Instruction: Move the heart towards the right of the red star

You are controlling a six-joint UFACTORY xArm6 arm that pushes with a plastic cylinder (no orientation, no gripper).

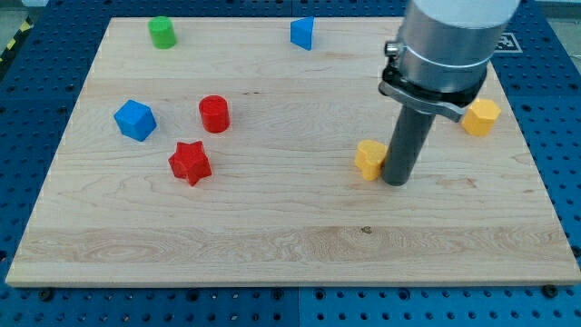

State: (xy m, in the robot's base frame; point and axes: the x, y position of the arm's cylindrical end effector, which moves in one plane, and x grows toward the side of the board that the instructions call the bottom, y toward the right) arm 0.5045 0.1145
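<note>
— Why parked there? My tip (397, 182) set just right of the yellow heart (369, 159), touching or nearly so; good for shoving leftward, probably.

— And the red star (190, 163)?

— Well apart, toward the tabletop (290, 245)'s left.

— Claw spread or pinching?

— No claw fitted; only a rod, holding nothing.

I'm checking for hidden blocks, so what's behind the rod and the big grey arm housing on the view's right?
Partly covered by the arm housing, a yellow block shows at the view's right. My tip sits against the yellow heart. Whatever else lies behind the housing cannot be seen.
</note>
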